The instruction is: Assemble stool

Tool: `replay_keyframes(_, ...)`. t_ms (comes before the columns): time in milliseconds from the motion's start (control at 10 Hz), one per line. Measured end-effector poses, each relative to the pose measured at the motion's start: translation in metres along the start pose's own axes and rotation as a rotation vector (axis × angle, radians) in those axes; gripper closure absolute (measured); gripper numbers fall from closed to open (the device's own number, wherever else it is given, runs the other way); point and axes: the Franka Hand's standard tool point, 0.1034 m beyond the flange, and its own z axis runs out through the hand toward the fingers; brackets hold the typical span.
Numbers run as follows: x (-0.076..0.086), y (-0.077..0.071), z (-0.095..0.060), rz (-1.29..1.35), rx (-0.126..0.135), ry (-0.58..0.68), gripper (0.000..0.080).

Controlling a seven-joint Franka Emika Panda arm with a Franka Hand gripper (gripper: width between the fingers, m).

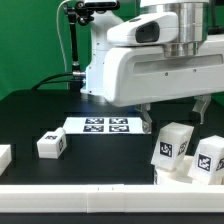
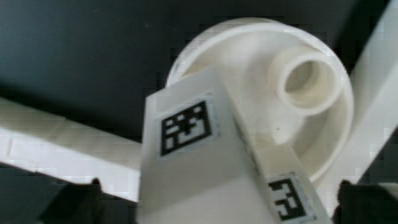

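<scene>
The stool's round white seat fills the wrist view, turned so that a round socket faces the camera. A blocky white leg with two tags stands in front of it, between my fingertips. My gripper is open, with a small gap to the leg on each side. In the exterior view the gripper hangs over the near leg. That leg and a second leg stand on the seat at the exterior view's right. A third leg lies alone on the table.
The marker board lies mid-table behind the loose leg. A plain white bar runs along the front edge. The end of another plain white piece shows at the exterior view's left edge. The arm's white body fills the upper right.
</scene>
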Motion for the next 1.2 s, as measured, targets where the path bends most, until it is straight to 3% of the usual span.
replay_keyframes(500,-0.0044,0.0063,0.0079,-0.204,-0.027,-0.022,0.015)
replay_keyframes(600,-0.0049,0.0056,0.0095,-0.186,-0.026,-0.024,0.0241)
replay_keyframes(700,-0.0051,0.0056,0.01,-0.183,-0.026,-0.024,0.0241)
replay_keyframes(800,-0.0051,0.0062,0.0096,-0.181,-0.026,-0.024,0.0441)
replay_keyframes(1200,-0.0054,0.0073,0.0095,-0.141,-0.027,-0.023,0.0456)
